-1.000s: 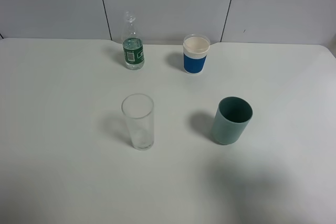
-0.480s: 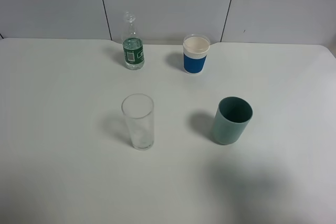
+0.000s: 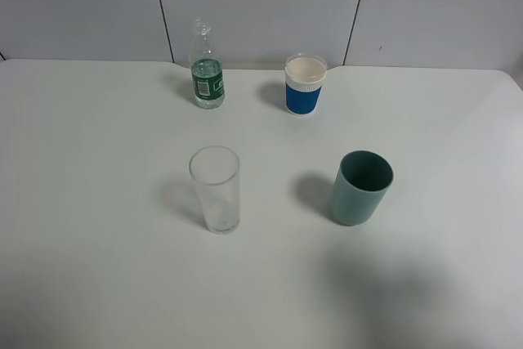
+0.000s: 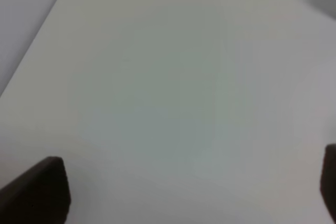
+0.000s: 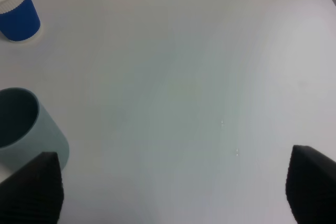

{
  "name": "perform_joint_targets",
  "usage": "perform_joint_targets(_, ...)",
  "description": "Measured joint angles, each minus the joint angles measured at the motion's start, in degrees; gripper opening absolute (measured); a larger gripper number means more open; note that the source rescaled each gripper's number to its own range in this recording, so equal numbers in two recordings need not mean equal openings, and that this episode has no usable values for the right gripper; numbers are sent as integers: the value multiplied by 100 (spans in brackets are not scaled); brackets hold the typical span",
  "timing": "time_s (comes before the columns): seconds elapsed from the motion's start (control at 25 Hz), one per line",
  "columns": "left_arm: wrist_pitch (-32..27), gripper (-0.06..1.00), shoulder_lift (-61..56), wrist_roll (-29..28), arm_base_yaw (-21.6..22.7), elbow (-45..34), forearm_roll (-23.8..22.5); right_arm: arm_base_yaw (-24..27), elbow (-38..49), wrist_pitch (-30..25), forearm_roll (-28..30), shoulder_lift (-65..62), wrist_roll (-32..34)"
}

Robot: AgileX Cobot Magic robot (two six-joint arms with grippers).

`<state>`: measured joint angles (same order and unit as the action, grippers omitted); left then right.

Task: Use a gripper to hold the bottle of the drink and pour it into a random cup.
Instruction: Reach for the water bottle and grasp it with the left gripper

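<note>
The bottle (image 3: 207, 71) stands upright at the back of the white table (image 3: 98, 161), clear with a green-and-white label. The clear glass cup (image 3: 216, 189) stands upright in the middle, nearer the front, with nothing in it. Neither arm shows in the exterior high view. In the left wrist view my left gripper (image 4: 191, 192) is open over bare table, with only its dark fingertips (image 4: 39, 190) showing. My right gripper (image 5: 173, 195) is open too, its ribbed pads (image 5: 34, 190) wide apart and nothing between them.
A blue cup with a white rim (image 3: 306, 84) stands at the back, right of the bottle, and shows in the right wrist view (image 5: 17, 10). A teal cup (image 3: 360, 187) stands right of the glass, close to one right pad (image 5: 23, 129). A grey panelled wall (image 3: 261, 6) runs behind the table.
</note>
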<state>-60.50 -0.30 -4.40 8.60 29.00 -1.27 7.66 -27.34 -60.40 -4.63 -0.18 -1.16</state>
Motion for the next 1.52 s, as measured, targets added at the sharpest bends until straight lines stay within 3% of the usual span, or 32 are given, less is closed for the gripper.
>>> perform_joint_targets(0.92, 6, 100, 0, 0, -9, 0, -6, 0, 0, 0, 0, 0, 0)
perform_joint_targets(1.12, 162, 98, 150, 306, -206, 129, -50, 0, 0, 0, 0, 0, 0)
perform_joint_targets(1.52, 902, 97, 1531, 949, -982, 213, -349, 0, 0, 0, 0, 0, 0)
